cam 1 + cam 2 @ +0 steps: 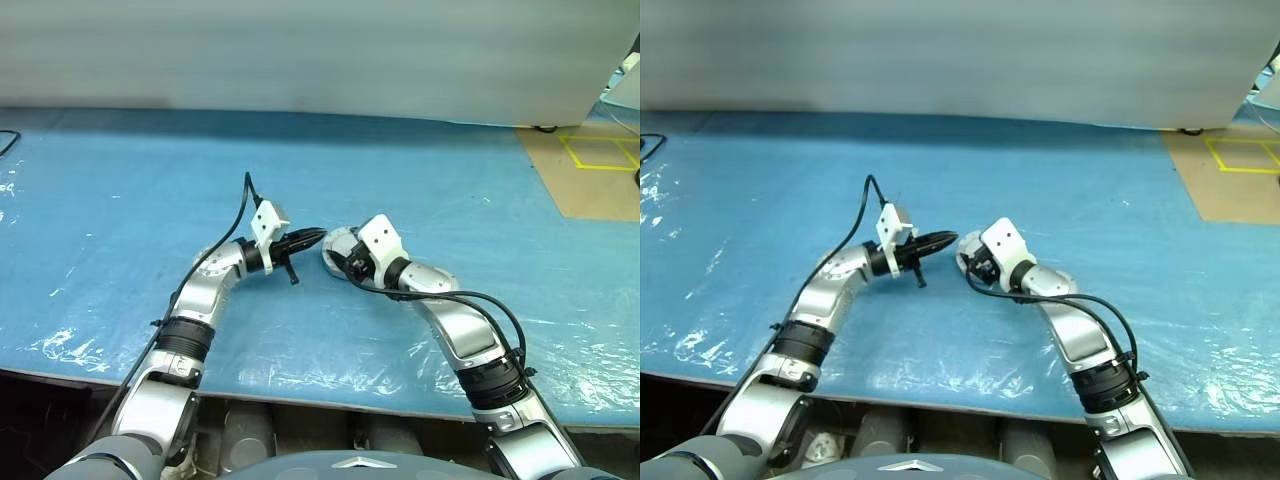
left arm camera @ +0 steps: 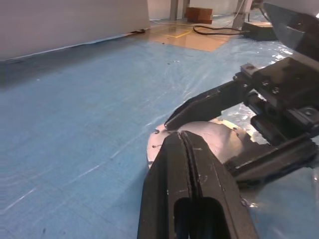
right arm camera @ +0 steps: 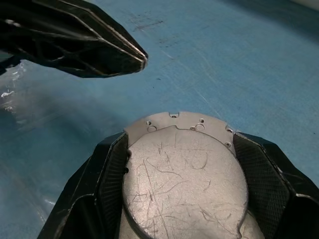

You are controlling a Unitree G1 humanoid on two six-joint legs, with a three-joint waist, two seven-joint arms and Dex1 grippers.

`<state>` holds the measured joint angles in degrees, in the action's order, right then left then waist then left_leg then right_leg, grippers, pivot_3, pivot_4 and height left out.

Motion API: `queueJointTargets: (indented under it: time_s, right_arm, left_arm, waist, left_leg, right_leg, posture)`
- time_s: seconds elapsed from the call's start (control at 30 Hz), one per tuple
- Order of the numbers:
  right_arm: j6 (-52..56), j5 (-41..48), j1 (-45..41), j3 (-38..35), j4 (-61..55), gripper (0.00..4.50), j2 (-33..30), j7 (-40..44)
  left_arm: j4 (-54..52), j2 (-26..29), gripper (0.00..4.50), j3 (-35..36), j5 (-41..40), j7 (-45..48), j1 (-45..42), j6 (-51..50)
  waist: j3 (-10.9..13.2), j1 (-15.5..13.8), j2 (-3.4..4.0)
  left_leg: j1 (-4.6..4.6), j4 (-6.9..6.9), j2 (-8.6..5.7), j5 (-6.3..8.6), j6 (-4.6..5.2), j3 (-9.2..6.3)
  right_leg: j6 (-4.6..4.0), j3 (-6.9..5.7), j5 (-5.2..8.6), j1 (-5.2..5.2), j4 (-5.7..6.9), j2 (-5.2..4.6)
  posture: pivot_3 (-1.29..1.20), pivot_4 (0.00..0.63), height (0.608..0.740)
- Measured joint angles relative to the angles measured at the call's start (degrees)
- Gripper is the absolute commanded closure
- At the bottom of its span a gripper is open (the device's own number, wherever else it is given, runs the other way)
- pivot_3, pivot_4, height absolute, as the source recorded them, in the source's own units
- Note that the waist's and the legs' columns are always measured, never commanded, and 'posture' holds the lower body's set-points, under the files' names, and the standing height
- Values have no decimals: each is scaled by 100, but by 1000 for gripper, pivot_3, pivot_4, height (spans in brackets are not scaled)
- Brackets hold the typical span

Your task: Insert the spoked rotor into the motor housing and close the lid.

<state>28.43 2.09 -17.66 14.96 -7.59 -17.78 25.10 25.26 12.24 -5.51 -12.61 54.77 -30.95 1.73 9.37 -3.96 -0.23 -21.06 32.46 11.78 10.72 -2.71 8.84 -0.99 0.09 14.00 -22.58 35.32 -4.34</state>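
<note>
We see the right gripper (image 3: pixel 182 174) with its two black fingers spread wide around a round grey scratched part, which we take for the lid (image 3: pixel 184 184) seated on the motor housing (image 3: pixel 179 119), a flat silver edge with small holes showing just past it. The left gripper (image 1: pixel 318 235), its fingers pressed together and holding nothing, points its tip at that part from just beside it, above the blue plastic-covered counter (image 1: pixel 120 200)

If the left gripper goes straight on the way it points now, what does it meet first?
Most likely the round silver part held in the right gripper. The shut left gripper points at its rim, though depth is unclear.
</note>
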Motion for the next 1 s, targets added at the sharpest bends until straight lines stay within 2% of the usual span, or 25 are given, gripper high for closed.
queueJointTargets:
  time_s: [0.2, 0.73, 0.87, 0.9, 1.0]
  right_arm:
    - [-2, 1, 7, -11, 0, 1501, 7, 7]
    - [-10, 78, 15, -137, 9, 1501, 12, 141]
    - [109, 277, 35, -297, -23, 169, 3, 356]
    - [124, 318, 38, -307, -32, 44, -1, 402]
    - [118, 344, 36, -325, -39, 44, -5, 465]
  left_arm:
    - [431, -110, 4500, -166, 296, -142, -107, 114]
    - [543, -99, 4500, -513, 822, -379, -158, 329]
    - [433, -87, 4500, -511, 676, -172, -138, 143]
    - [422, -84, 4500, -511, 662, -155, -138, 131]
    - [404, -76, 4500, -513, 643, -132, -137, 99]
  waist:
    - [-1, -2, -1]
    - [-12, -3, -1]
    - [-13, -8, 0]
    - [-13, -8, 0]
    - [-13, -8, 0]
  left_leg:
    - [1, -1, 0, 0, 0, -2]
    - [11, -23, 1, 0, 0, -5]
    - [5, -29, 1, 0, 0, -5]
    - [4, -31, 1, 0, 0, -5]
    - [4, -35, 0, 0, 0, -6]
  right_leg:
    - [1, -2, -1, 6, -9, 0]
    - [4, -6, -3, 26, -48, -1]
    - [4, -10, -2, 25, -60, -1]
    - [4, -10, -2, 25, -61, -1]
    - [5, -15, -2, 24, -62, 0]
  posture:
    - [0, 150, 740]
    - [0, 150, 740]
    - [0, 150, 740]
    - [0, 150, 740]
    - [0, 150, 740]
